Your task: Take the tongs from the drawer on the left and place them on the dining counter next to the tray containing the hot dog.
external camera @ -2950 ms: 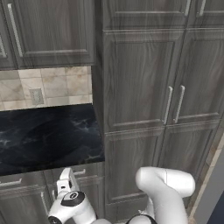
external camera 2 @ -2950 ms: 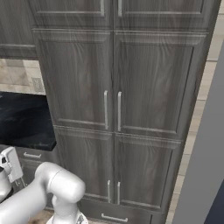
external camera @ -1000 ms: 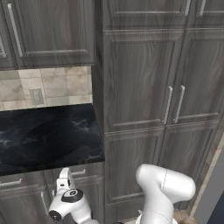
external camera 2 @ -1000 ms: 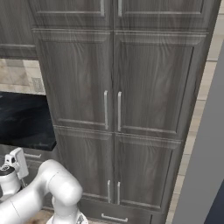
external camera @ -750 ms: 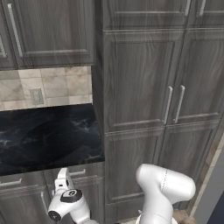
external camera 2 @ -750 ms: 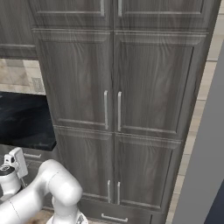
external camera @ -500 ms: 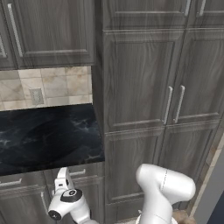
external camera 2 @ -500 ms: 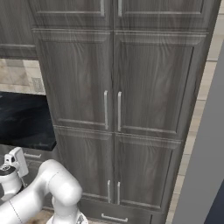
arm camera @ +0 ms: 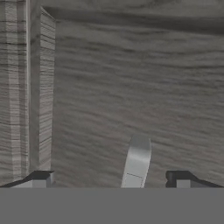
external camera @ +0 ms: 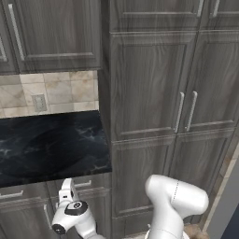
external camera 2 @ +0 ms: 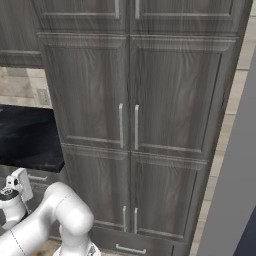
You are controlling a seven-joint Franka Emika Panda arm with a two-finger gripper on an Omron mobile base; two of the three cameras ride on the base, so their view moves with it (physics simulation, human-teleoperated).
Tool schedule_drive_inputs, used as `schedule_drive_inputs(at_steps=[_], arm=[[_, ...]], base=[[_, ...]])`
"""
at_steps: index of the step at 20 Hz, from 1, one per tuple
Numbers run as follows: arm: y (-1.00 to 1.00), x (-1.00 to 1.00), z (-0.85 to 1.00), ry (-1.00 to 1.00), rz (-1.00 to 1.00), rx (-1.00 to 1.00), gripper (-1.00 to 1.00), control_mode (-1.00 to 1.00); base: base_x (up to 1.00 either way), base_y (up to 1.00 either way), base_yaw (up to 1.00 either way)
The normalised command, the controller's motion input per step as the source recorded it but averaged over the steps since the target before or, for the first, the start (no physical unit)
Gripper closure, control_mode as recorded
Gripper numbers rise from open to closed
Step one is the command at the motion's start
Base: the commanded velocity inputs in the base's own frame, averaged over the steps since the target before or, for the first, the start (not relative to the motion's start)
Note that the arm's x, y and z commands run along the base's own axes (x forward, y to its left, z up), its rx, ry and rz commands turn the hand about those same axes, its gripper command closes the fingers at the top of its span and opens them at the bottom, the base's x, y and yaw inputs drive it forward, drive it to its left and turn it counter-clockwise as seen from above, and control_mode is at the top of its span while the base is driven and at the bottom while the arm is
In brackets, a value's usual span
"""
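The gripper stands wide apart, holding nothing, close against the closed wood-grain drawer under the black bench. The drawer's silver bar handle rises between the fingertips. Tall cabinet doors stand to the right.

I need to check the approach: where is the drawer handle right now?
In the hand view the handle rises between the open end effector fingertips, against the drawer front.

You face tall grey-brown cabinets with long silver handles; left, black counter under beige tile backsplash.
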Motion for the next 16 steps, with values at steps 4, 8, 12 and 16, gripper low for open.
schedule_drive_inputs(at_steps=[4,8,12,16], arm=[[0.0,0.15,0.0,0.0,0.0,0.0,-1.0,-1.0],[0.0,0.0,0.0,0.0,0.0,0.0,-1.0,-1.0],[0.0,0.0,0.0,0.0,0.0,0.0,-1.0,-1.0],[0.0,0.0,0.0,0.0,0.0,0.0,1.0,-1.0]], base=[[0.0,0.0,0.0],[0.0,0.0,0.0],[0.0,0.0,0.0],[0.0,0.0,0.0]])
